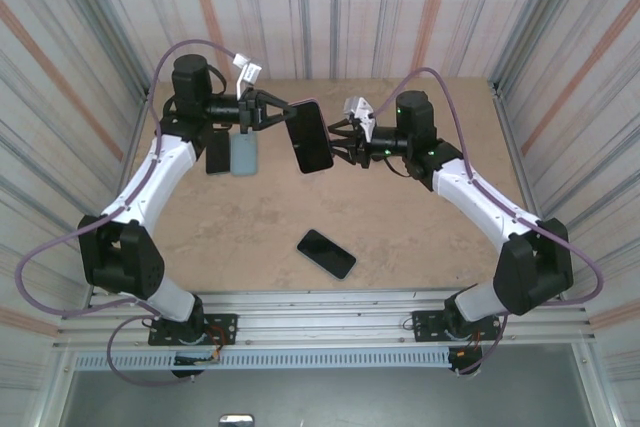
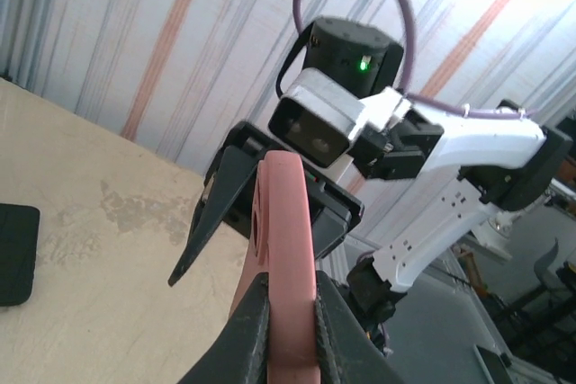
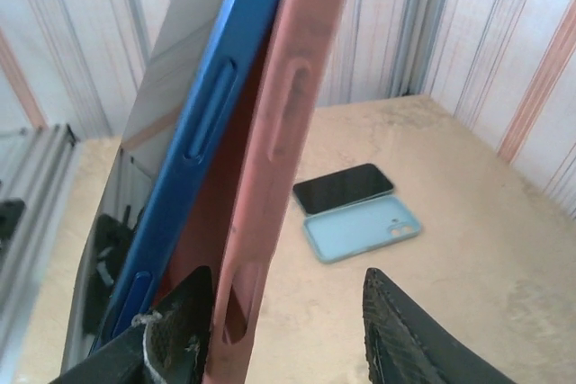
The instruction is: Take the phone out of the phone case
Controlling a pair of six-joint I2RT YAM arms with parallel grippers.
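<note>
above the beige table (image 1: 420,227), the left gripper (image 2: 290,312) pinches the salmon-pink rubbery phone case (image 3: 288,105) by one end, steadying it in mid-air. the right gripper (image 1: 342,142) has its fingers spread astride the edge, likely to pry. the blue-framed glossy phone (image 3: 202,114) sits partly peeled out.

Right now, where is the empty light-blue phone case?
In the top view, the light-blue phone case lies flat on the tan table, in its far-left part, with a black phone right beside it on the left.
</note>
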